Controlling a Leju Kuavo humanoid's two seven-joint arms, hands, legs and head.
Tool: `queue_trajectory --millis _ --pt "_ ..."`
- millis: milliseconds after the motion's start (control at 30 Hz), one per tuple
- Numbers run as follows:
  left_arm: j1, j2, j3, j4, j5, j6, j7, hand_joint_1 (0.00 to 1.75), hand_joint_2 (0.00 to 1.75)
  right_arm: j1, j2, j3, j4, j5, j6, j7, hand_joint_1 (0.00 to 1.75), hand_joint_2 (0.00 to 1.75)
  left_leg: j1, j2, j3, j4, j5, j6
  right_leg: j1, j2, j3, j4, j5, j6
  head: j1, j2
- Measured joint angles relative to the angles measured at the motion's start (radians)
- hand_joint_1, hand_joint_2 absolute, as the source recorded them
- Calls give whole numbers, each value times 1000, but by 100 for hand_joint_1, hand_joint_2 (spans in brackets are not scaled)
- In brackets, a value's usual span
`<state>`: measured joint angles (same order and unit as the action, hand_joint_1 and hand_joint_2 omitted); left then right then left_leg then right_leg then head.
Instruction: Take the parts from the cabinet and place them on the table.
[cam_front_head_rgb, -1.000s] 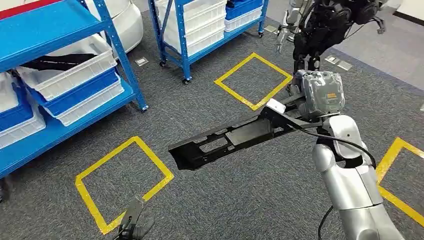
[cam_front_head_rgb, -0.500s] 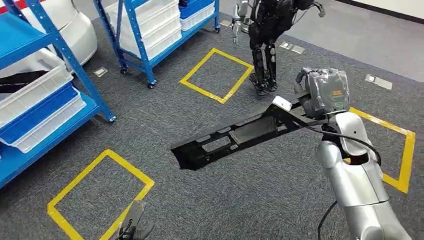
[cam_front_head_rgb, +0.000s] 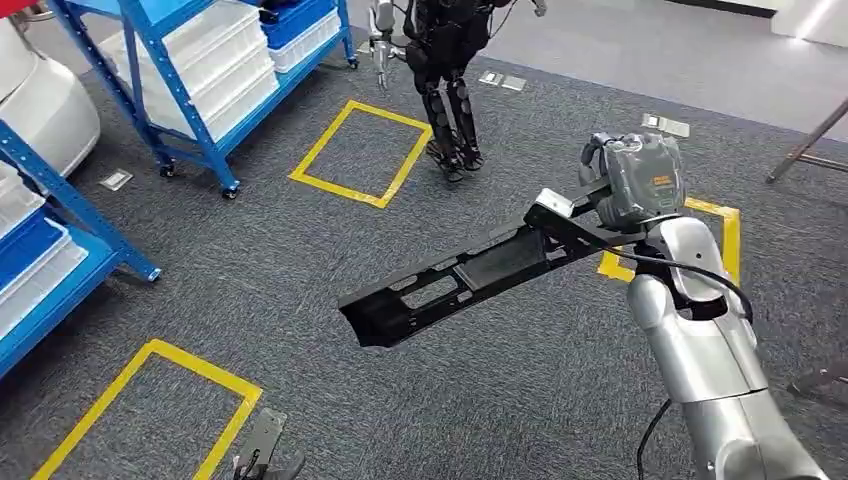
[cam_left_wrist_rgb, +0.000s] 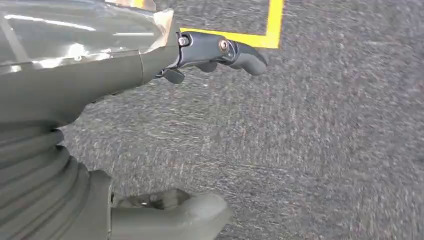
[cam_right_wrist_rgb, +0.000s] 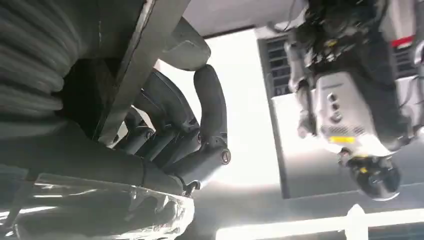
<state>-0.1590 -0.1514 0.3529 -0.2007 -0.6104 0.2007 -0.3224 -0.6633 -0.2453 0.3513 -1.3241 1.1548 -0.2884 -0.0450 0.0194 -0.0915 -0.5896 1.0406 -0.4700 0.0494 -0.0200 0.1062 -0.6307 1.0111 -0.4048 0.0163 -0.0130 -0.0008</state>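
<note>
The long part (cam_front_head_rgb: 470, 272) is showing as matt black moulded plastic, with a small pale plastic tag at its gripped end. The right hand (cam_front_head_rgb: 632, 182) holding it is wearing a glossy, crinkled clear film over grey casing; its fingers (cam_right_wrist_rgb: 200, 150) are appearing as smooth dark plastic. The right arm (cam_front_head_rgb: 705, 360) is gleaming as smooth silver shell. The floor (cam_front_head_rgb: 300, 260) is reading as rough grey carpet, marked with smooth yellow tape (cam_front_head_rgb: 355, 190). The racks (cam_front_head_rgb: 170, 80) are showing glossy blue painted metal, carrying white plastic bins (cam_front_head_rgb: 225, 70).
</note>
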Motion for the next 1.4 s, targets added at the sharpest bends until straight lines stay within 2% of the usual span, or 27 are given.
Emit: queue_trajectory --millis 33,133,167,200,233,267,333,500,533,567,600,633,667,733,833,900,967,1000,1033,1067,1133,1167,1200,1233,1267,1333,1400 --pt "3 6 1 1 0 0 0 0 175 -13 0 1 5 -3 -2 -1 168 175 1 -20 6 -11 -2 0 10 11 -7 2 4 6 4 0" --pt "5 8 7 2 -4 -1 -5 0 175 -25 3 8 16 -16 -5 -8 168 175 -17 23 15 -25 5 2 -11 48 -13 -12 18 28 -8 0" --pt "4 6 8 2 -8 -2 -7 0 175 -30 2 11 19 -18 -6 -9 168 175 -5 41 28 -58 22 3 2 59 -14 -14 22 34 -5 0" --pt "2 4 10 3 -9 -4 -7 0 175 -30 1 16 24 -20 -6 -9 168 175 -9 52 39 -73 33 -3 -8 0 -24 -2 16 29 -7 0" --pt "2 3 11 3 -11 -5 -7 0 175 -43 -2 19 32 -24 -8 -7 168 175 -9 67 44 -84 36 4 6 -55 -42 41 -11 24 -1 0" --pt "4 3 11 3 -13 -6 -7 0 175 -51 0 20 37 -26 -11 -7 168 175 -9 81 46 -86 38 7 2 -76 -76 108 -43 20 11 0" --pt "7 5 12 4 -14 -7 -7 0 175 -53 3 24 48 -28 -15 -6 168 175 -11 117 44 -87 37 5 -7 -89 -138 242 -89 25 13 0" --pt "9 6 13 4 -14 -10 -10 0 175 -52 3 27 55 -27 -15 -5 168 175 -10 133 43 -87 36 3 -14 -93 -145 260 -90 33 14 0" --pt "8 8 14 4 -17 -11 -11 0 175 -53 4 35 65 -28 -16 1 168 175 -3 171 43 -79 28 -15 -43 -122 -51 103 -32 75 12 0" --pt "6 19 14 4 -18 -11 -11 0 175 -58 13 44 71 -27 -17 1 168 175 -5 200 32 -42 2 -51 -35 -165 8 3 -18 80 13 0" --pt "6 14 14 5 -19 -12 -11 0 175 -58 11 45 76 -26 -21 2 168 175 1 210 34 -41 3 -58 -36 -147 -1 14 -20 57 -1 0" --pt "7 13 15 5 -18 -11 -11 0 175 -62 10 45 77 -26 -21 2 168 175 1 220 35 -48 8 -64 -17 -136 -10 24 -23 49 2 0" --pt "6 12 15 5 -18 -12 -11 0 175 -66 8 44 78 -26 -21 2 168 175 10 229 35 -38 1 -74 -26 -122 -9 22 -21 36 -2 0" --pt "4 11 15 5 -18 -11 -12 0 175 -72 11 46 79 -26 -21 2 168 175 18 132 11 21 -56 -69 -24 -103 -7 20 -18 23 -9 0" --pt "10 9 15 6 -20 -18 -13 0 175 -73 18 50 84 -25 -21 2 168 175 7 95 -105 253 -152 -52 -2 -64 -8 21 -17 7 -14 0" --pt "10 8 15 6 -20 -17 -13 0 175 -73 18 53 91 -26 -21 3 168 175 -7 87 -135 274 -126 -27 12 -33 -8 21 -15 0 -13 0" --pt "10 8 15 6 -20 -18 -16 0 175 -73 18 53 97 -26 -22 6 168 175 -29 67 -80 131 -27 3 18 -1 -7 21 -12 -4 -13 0" --pt "10 11 15 6 -20 -20 -19 0 175 -74 18 53 100 -26 -23 6 168 175 -40 26 -44 47 19 19 18 12 -6 20 -12 -4 -13 0" --pt "10 16 15 6 -20 -20 -19 0 175 -71 18 53 104 -27 -25 8 168 175 -37 -36 -28 14 16 39 11 20 -8 19 -10 -6 -10 0" --pt "12 16 14 6 -20 -18 -20 0 175 -73 18 54 109 -29 -27 8 168 175 -37 -38 -26 2 20 40 13 35 -11 19 -8 -4 -6 0" --pt "12 15 16 6 -19 -15 -19 0 175 -64 19 53 116 -33 -32 8 168 175 -49 -7 -16 -11 17 45 -4 66 -17 11 -1 7 -22 0" --pt "12 16 17 6 -20 -15 -19 0 175 -62 16 52 117 -33 -32 8 168 175 -49 11 -5 -30 25 50 0 85 -16 -1 8 15 -22 0" --pt "12 16 19 6 -21 -16 -19 0 175 -60 13 50 118 -34 -34 8 168 175 -36 35 15 -69 44 43 9 41 -22 7 6 7 -21 0" --pt "12 12 19 6 -21 -16 -19 0 175 -66 12 50 120 -35 -36 8 168 175 -39 49 28 -89 50 39 16 -45 -35 29 -13 8 -17 0" --pt "13 11 19 6 -21 -15 -18 0 175 -70 14 51 124 -36 -37 8 168 175 -38 66 31 -93 53 39 13 -74 -62 86 -43 8 -14 0" --pt "18 8 21 7 -21 -18 -18 0 175 -67 15 52 127 -37 -38 6 168 175 -36 103 30 -93 50 35 3 -89 -130 226 -92 17 -13 0" --pt "19 8 22 7 -23 -18 -18 0 175 -58 14 52 136 -37 -38 6 168 175 -29 135 28 -90 45 26 -14 -97 -147 257 -90 40 -12 0"
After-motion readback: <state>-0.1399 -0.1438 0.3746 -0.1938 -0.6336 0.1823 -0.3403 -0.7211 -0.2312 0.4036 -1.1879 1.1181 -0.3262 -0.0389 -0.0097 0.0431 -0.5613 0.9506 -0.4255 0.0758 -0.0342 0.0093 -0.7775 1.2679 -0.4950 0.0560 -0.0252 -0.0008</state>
